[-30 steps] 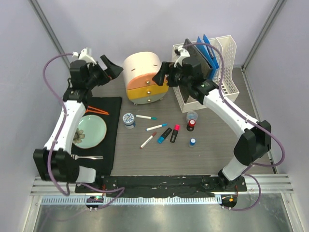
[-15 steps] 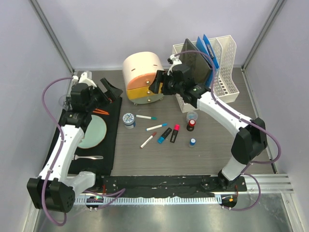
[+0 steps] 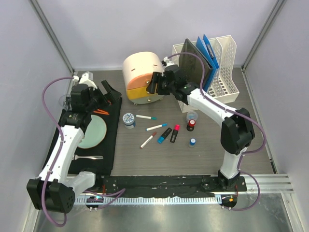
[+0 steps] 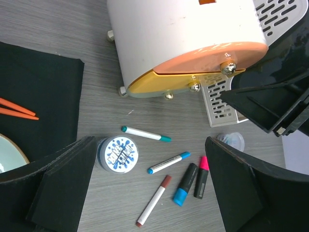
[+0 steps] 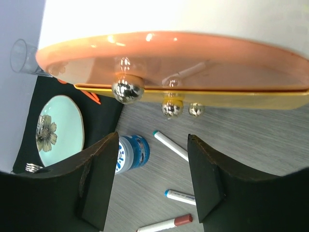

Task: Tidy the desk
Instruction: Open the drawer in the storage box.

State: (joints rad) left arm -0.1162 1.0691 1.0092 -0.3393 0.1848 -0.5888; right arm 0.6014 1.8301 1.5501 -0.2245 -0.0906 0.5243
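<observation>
right gripper [image 5: 152,179] | jaws partly open and closing, lined up on drawer knob [image 5: 126,90] (guessing the pens [image 4: 168,163] go inside) | left gripper [image 4: 149,186] open too, idle

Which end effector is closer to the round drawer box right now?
Right. The right end effector sits open right at the drawer box's front. The left end effector hovers open off to the box's left, near the black mat's far corner.

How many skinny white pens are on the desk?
3: the teal-tipped pen farthest back, the blue-tipped pen in the middle, the red-tipped pen at the front. Others may be hidden.
</observation>
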